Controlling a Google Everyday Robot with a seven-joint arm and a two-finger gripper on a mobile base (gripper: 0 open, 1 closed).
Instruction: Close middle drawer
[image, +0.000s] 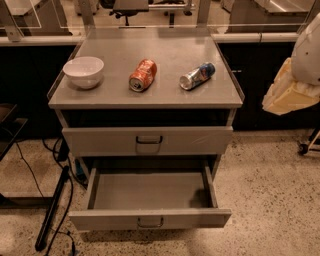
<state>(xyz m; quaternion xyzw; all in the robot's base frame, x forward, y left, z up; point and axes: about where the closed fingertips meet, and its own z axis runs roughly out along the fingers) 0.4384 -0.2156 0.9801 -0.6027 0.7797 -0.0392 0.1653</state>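
The middle drawer (150, 192) is a grey, wide, shallow tray pulled far out of the grey cabinet, and it is empty inside. Its low front panel (150, 219) has a small central pull handle (150, 222). Above it, the taller-fronted top drawer (148, 140) is pushed in. The lowest drawer is hidden beneath the open one. My gripper (287, 93), cream-coloured under a white arm, hangs at the right edge of the view. It is level with the cabinet top and well away from the open drawer.
On the cabinet top (165, 95) stand a white bowl (83, 71), an orange can (143, 75) and a blue-and-silver can (197, 75), both cans lying down. A black pole (52, 210) and cables lie on the floor at the left. A dark counter runs behind.
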